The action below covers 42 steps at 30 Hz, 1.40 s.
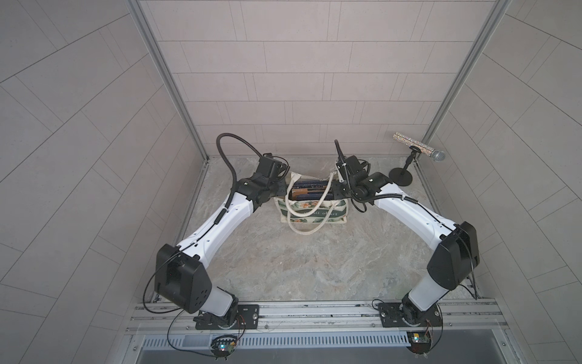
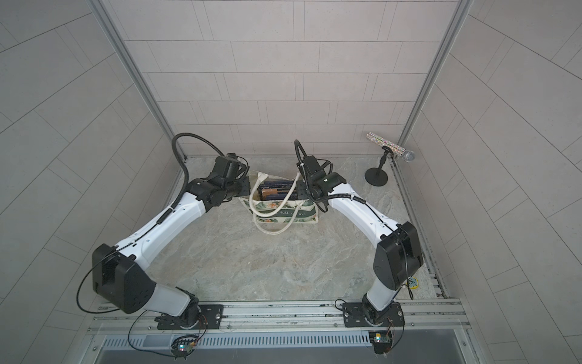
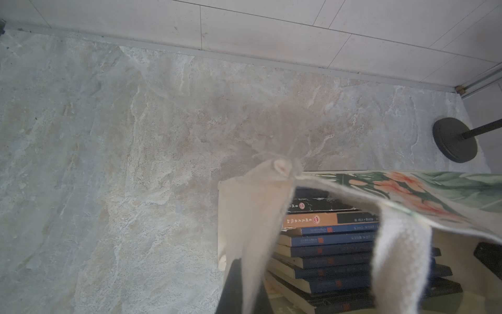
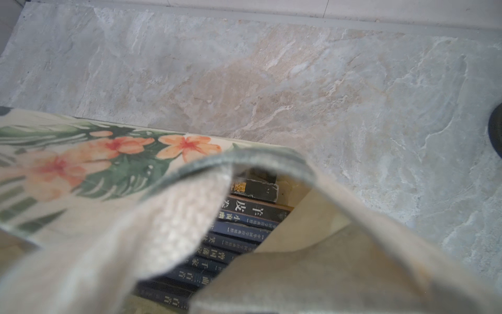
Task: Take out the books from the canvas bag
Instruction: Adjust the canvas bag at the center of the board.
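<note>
The bag (image 1: 311, 214) stands on the tabletop (image 1: 299, 261) towards the back wall, between my two arms, mouth up and spread wide; the books (image 1: 310, 190) are all inside it, packed in a row, spines showing through the mouth in both top views (image 2: 275, 190).

My left claw (image 1: 282, 186) is clenched on the bag's rim at its left end; in the left wrist view the cream cloth runs down across a dark finger (image 3: 232, 285), with the books (image 3: 331, 244) just beside it, mostly navy, one brown and black, one black.

My right claw (image 1: 337, 189) is clenched at the right end of the rim; in the right wrist view the cloth is drawn up close and hides the fingers, so the grip on the bag (image 4: 81, 168) is felt more than seen; below the fold lie the navy spines (image 4: 239, 236) with white lettering.

One handle (image 1: 310, 201) loops across the mouth; the other (image 1: 304, 231) hangs down the front face onto the tabletop.

A microphone (image 1: 419, 148) on its stand sits well apart, in the back right corner.
</note>
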Available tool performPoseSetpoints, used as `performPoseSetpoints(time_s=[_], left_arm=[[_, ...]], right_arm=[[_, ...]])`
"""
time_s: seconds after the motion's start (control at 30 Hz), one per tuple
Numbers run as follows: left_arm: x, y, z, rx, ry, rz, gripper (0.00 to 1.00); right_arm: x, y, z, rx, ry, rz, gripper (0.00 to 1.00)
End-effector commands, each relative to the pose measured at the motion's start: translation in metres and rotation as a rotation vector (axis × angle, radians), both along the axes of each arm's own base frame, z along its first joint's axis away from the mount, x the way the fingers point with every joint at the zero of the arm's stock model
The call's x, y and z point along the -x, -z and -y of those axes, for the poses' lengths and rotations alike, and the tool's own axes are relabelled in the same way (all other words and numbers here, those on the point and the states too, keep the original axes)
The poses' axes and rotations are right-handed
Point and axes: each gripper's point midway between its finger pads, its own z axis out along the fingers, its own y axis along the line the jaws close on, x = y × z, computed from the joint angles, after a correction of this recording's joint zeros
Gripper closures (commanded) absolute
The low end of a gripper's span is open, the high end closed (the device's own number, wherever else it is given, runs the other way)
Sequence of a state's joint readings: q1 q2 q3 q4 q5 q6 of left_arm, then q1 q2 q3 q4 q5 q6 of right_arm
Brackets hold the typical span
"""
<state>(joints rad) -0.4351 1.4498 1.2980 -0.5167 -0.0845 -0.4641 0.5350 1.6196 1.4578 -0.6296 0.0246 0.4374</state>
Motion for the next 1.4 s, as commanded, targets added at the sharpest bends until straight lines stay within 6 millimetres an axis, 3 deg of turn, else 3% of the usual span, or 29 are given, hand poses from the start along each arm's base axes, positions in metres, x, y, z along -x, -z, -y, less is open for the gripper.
performPoseSetpoints(time_s=[0.0,0.2,0.47,0.67,0.77,1.03,1.27,1.37], left_arm=[[0.007,-0.013,-0.009,0.100,-0.101,0.068,1.00],[0.046,0.016,-0.002,0.199,-0.088,0.013,1.00],[0.107,0.056,-0.005,0.172,-0.057,0.031,1.00],[0.129,0.083,0.001,0.178,-0.037,0.023,1.00],[0.133,0.098,0.003,0.166,-0.026,0.019,1.00],[0.126,0.133,0.006,0.157,-0.037,0.021,1.00],[0.108,0.139,0.016,0.188,-0.044,0.085,1.00],[0.107,0.134,0.022,0.206,-0.005,0.105,1.00]], right_arm=[[0.022,-0.001,-0.003,-0.026,-0.032,0.002,1.00],[0.053,0.022,0.011,-0.021,-0.012,0.000,1.00],[0.097,0.074,0.038,-0.025,0.030,-0.025,1.00],[0.110,0.112,0.049,-0.042,0.071,-0.033,1.00],[0.107,0.130,0.048,-0.020,0.072,-0.051,1.00],[0.077,0.153,0.040,0.069,0.089,-0.078,1.00],[0.043,0.167,0.034,0.024,0.129,-0.114,1.00],[0.037,0.161,0.035,0.034,0.129,-0.100,1.00]])
